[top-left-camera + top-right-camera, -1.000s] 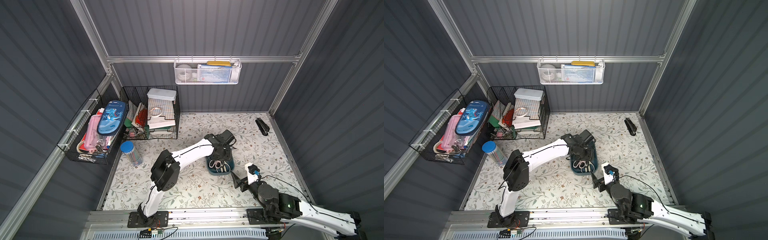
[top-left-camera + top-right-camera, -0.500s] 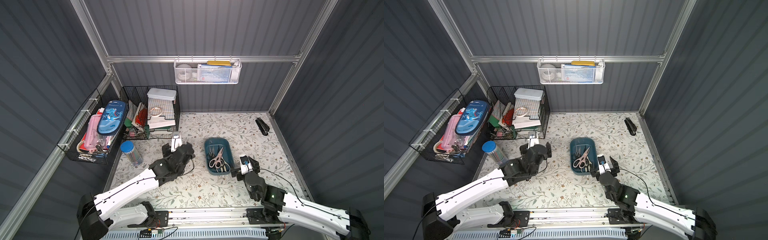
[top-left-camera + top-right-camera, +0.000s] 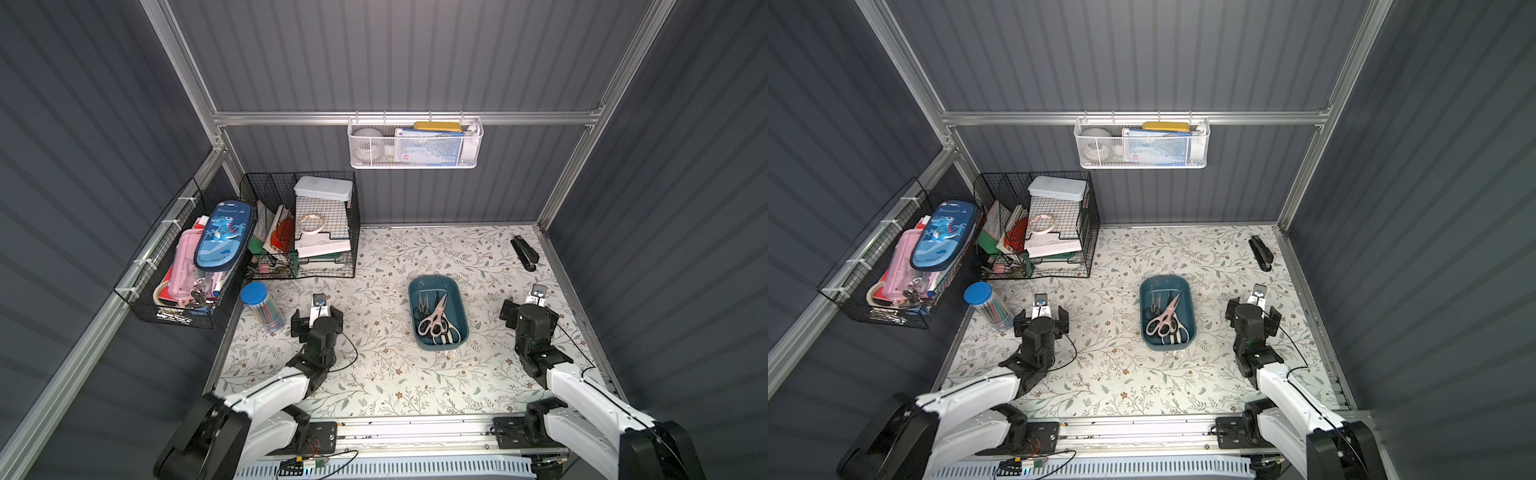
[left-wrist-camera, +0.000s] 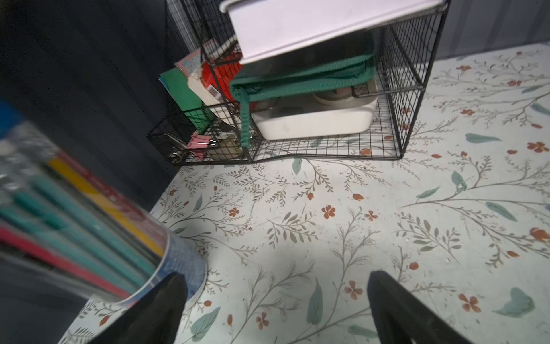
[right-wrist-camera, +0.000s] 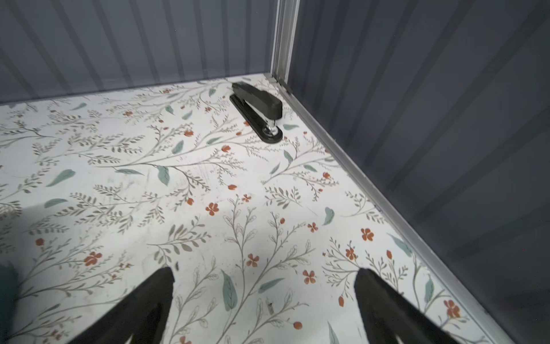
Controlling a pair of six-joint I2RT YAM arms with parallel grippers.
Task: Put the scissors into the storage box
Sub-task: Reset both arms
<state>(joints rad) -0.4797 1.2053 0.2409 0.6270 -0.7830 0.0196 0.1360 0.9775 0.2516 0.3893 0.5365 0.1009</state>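
Floral tabletop (image 3: 374, 374): scissors (image 3: 434, 322) between end effectors (image 3: 316, 318) (image 3: 530, 308)

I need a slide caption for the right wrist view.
Open right end effector over floral tabletop; black stapler lies near the corner.

Black stapler (image 3: 524, 252) near back corner, blue-lidded pen tube (image 3: 262, 309) beside black wire basket (image 3: 352, 224), white mesh basket (image 3: 415, 154) on rail

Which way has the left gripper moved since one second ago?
Yes. The left gripper was above the storage box; it has pulled away from it and is now near the pen tube, fingers open.
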